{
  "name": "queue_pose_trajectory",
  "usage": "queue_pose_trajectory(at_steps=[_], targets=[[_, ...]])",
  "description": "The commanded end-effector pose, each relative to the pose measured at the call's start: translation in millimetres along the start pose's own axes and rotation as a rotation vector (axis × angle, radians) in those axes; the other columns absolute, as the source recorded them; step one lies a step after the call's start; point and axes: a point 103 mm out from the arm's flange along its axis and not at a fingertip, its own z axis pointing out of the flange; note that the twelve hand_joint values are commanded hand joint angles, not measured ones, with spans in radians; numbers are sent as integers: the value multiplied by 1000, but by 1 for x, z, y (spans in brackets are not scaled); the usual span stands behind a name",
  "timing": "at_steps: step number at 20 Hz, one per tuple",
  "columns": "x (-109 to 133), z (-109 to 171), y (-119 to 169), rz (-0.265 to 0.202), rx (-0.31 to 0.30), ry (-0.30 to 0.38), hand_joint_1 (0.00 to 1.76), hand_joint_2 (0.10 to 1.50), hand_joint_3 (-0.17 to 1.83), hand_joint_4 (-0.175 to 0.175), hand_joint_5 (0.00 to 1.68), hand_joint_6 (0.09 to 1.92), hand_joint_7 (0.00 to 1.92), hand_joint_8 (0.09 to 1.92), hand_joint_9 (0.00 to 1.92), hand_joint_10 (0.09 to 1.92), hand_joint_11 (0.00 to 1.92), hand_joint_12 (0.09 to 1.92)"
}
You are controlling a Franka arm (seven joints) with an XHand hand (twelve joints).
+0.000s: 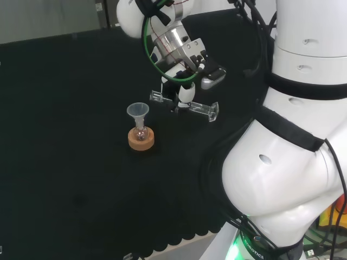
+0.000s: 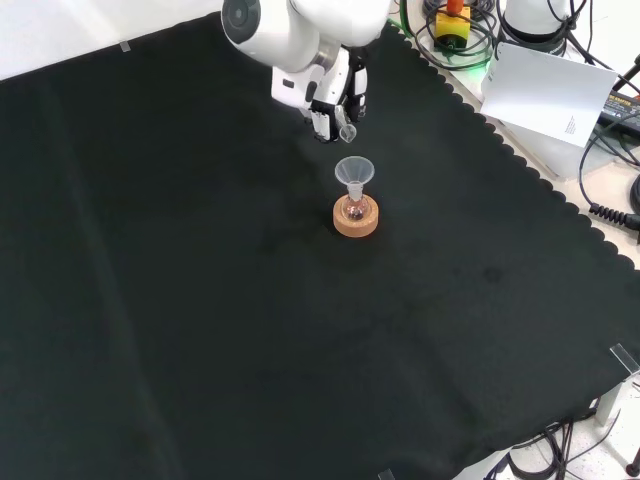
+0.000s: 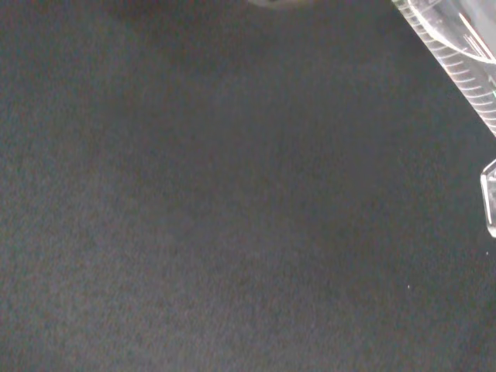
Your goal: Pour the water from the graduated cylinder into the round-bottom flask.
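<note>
A small round-bottom flask sits on a cork ring with a clear funnel in its neck. The hand hangs to the right of it in the head view, shut on the clear graduated cylinder. The cylinder lies nearly level, its mouth end toward the funnel and a little higher than the funnel's rim. In the front view the hand is just beyond the funnel, with the cylinder's mouth slightly above it. The cylinder's wall and scale marks cross a corner of the wrist view.
The arm's own white links stand at the head view's right. Beyond the cloth's scalloped edge in the front view lie a white sheet and cables. Black cloth spreads around the flask.
</note>
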Motion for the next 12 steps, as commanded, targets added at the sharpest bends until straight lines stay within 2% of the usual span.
queue_pose_trajectory(at_steps=[1,12], targets=[[3,-1,1,12,30,-18,1255,1135,-2,-175,924,1074,962,1065,1383,235,1201,796],[17,-12,2,13,86,-60,1256,1132,-2,-175,930,1064,970,1054,1395,228,1208,790]])
